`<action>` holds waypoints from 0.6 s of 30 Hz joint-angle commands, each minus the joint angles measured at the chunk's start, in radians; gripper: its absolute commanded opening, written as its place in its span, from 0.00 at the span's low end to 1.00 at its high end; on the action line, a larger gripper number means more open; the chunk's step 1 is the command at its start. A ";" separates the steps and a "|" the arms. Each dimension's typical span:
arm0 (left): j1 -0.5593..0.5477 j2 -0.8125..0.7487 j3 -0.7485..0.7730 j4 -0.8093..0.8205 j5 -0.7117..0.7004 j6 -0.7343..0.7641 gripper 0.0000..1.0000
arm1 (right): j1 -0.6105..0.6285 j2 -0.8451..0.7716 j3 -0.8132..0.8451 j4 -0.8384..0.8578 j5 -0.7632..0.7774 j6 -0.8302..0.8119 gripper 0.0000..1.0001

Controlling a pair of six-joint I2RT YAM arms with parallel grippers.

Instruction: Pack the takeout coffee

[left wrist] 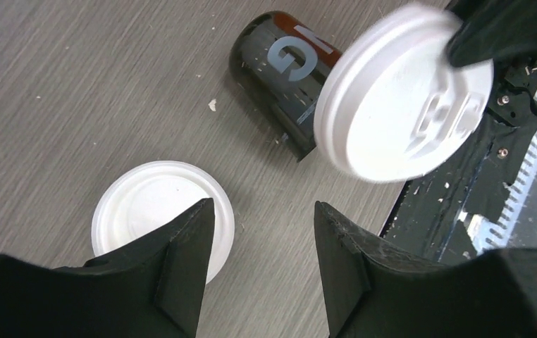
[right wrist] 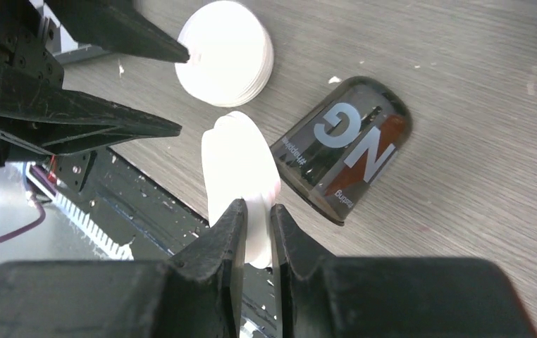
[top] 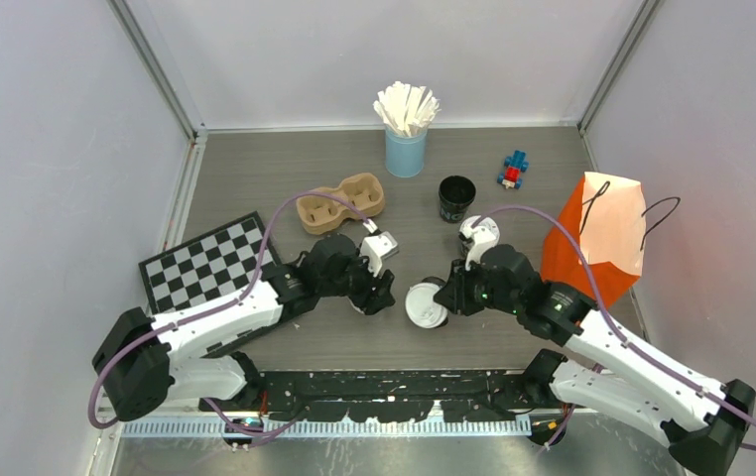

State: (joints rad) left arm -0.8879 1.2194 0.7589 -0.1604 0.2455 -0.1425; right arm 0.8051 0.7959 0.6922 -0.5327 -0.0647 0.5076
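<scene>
The right jaws pinch a round white plastic sip lid (right wrist: pixel 241 172) on edge just beside the wider end of the small black paper cup (right wrist: pixel 347 144) lying sideways on the grey bench (top: pixel 255 169), left jaws released nearby.

Black paper cups: three, the open upright cup, the lidded upright cup and the toppled cup (right wrist: pixel 343 148). White lids: at least three, the flat lid (right wrist: pixel 227 53), the tilted lid (right wrist: pixel 241 176) (edge-on in the right wrist view) and the lid on the upright cup. Cardboard carrier (top: pixel 340 202): one, two wells. Light-blue stirrer cup (top: pixel 406 151): one. Orange paper bag (top: pixel 592 233): one. Checkerboard (top: pixel 200 266): one. Block toy (top: pixel 514 171): one.
</scene>
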 commanded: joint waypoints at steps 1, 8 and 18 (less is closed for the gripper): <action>-0.002 -0.053 -0.078 0.204 0.006 0.049 0.55 | -0.004 -0.109 0.060 -0.081 0.159 0.034 0.20; -0.090 0.026 -0.139 0.427 -0.034 0.060 0.56 | -0.003 -0.309 0.101 -0.125 0.351 0.072 0.21; -0.269 0.299 -0.089 0.718 -0.172 0.183 0.66 | -0.003 -0.535 0.136 -0.128 0.441 0.079 0.21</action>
State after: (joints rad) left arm -1.1149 1.4410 0.6250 0.3550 0.1299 -0.0437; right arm 0.8028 0.2989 0.7860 -0.6678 0.3130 0.5739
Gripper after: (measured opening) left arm 0.640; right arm 0.213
